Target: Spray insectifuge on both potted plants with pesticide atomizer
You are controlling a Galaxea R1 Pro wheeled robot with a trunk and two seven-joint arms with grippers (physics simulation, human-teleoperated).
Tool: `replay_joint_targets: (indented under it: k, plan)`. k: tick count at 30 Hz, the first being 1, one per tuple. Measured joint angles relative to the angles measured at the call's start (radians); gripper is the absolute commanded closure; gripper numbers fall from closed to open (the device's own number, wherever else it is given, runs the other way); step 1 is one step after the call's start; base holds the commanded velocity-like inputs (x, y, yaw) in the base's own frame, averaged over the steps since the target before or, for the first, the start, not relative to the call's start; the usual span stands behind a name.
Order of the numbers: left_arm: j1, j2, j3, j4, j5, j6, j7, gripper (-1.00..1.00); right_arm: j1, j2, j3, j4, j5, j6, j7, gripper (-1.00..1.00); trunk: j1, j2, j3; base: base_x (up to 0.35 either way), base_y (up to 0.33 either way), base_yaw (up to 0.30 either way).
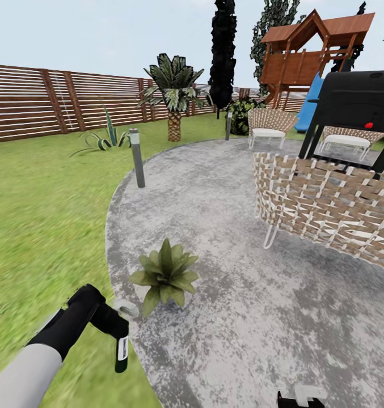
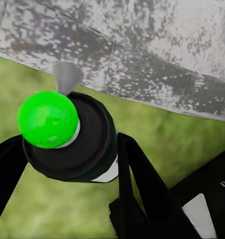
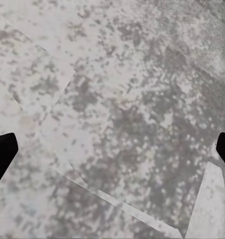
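A: Where is the pesticide atomizer (image 1: 122,354)?

B: In the left gripper (image 1: 121,334), at the patio's (image 1: 243,294) near-left edge, right where the grey paving meets the lawn (image 1: 38,226). It hangs upright from the black fingers, a white label on its side and the dark green end pointing down at the grass.

A: Is the grip firm?

B: The left wrist view says so — the two black fingers (image 2: 137,174) are closed against the bottle's dark body (image 2: 77,144) from either side, with its bright green round cap (image 2: 46,119) facing the camera. Below it lie grass and the curved patio edge.

A: And the potted plant (image 1: 166,276)?

B: One rosette of broad pointed leaves sits on the paving just inside that same edge, near the held bottle and a little further from the robot.

A: The right gripper (image 1: 300,398)?

B: Low over the patio's near edge, barely in the head view. In its wrist view the two dark fingertips (image 3: 2,154) stand wide apart with bare mottled paving between them — nothing held.

A: What else stands around?

B: A woven wicker chair (image 1: 328,209) on the patio's right side, a black grill (image 1: 356,105) behind it, a short grey lamp post (image 1: 137,157) at the far-left edge, a palm (image 1: 173,96) and the slatted fence (image 1: 38,102) beyond.
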Motion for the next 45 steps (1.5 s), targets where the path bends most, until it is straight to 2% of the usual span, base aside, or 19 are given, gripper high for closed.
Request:
replay_joint_targets:
  k: [4, 5, 9, 15, 17, 21, 26, 28, 31, 35, 45]
  plan:
    - [-0.001, -0.002, -0.079, -0.001, -0.002, 0.029, -0.001, 1.00, 0.000, 0.000, 0.000, 0.000, -0.001, 0.000, 0.000, -1.00, 0.000, 0.000, 0.000, 0.080, -0.280, 0.000]
    - [-0.003, -0.002, -0.086, -0.001, -0.002, 0.036, -0.001, 1.00, 0.000, 0.000, 0.000, 0.000, -0.001, 0.000, 0.000, -1.00, 0.000, 0.000, 0.000, 0.021, -0.280, 0.000]
    - [-0.028, 0.000, -0.097, -0.001, 0.002, 0.052, -0.002, 1.00, 0.000, 0.000, 0.000, 0.000, -0.001, 0.000, 0.001, -1.00, 0.000, 0.000, 0.000, 0.007, -0.113, 0.000]
    - [-0.101, -0.004, -0.100, 0.014, 0.006, 0.056, -0.005, 1.00, 0.000, 0.001, 0.001, 0.001, -0.001, 0.001, 0.001, -1.00, 0.000, 0.000, 0.000, 0.001, -0.010, -0.004]
    - [-0.107, -0.003, -0.101, 0.016, 0.006, 0.057, -0.009, 1.00, 0.000, 0.001, 0.002, 0.001, 0.000, 0.001, 0.001, -1.00, 0.000, 0.000, 0.000, 0.000, -0.001, -0.112]
    - [-0.110, -0.003, -0.107, 0.019, 0.003, 0.055, -0.078, 1.00, 0.000, 0.001, 0.002, 0.001, 0.000, 0.001, 0.001, -1.00, 0.000, 0.000, 0.000, 0.000, 0.000, -0.234]
    - [-0.104, 0.003, -0.171, 0.021, 0.000, 0.055, -0.121, 1.00, 0.000, 0.000, 0.002, 0.002, 0.001, 0.001, 0.002, -1.00, 0.000, 0.000, 0.000, 0.065, 0.000, -0.084]
    - [-0.101, 0.003, -0.181, 0.021, -0.001, 0.055, -0.123, 1.00, 0.000, -0.001, 0.003, 0.003, 0.003, 0.001, 0.004, -1.00, 0.000, 0.000, 0.000, 0.256, 0.000, -0.010]
    - [-0.099, 0.007, -0.186, 0.028, -0.014, 0.057, -0.124, 1.00, 0.000, -0.004, 0.003, 0.004, 0.004, 0.001, 0.007, -1.00, 0.000, 0.000, 0.000, 0.296, 0.000, -0.002]
    - [-0.095, 0.009, -0.182, 0.034, -0.059, 0.059, -0.125, 1.00, 0.000, -0.004, 0.004, 0.004, 0.005, 0.001, 0.006, -1.00, 0.000, 0.000, 0.000, 0.082, 0.000, 0.000]
    - [-0.091, 0.014, -0.178, 0.038, -0.080, 0.059, -0.126, 1.00, 0.000, -0.003, 0.005, 0.004, 0.006, 0.001, 0.003, -1.00, 0.000, 0.000, 0.000, 0.009, 0.000, 0.000]
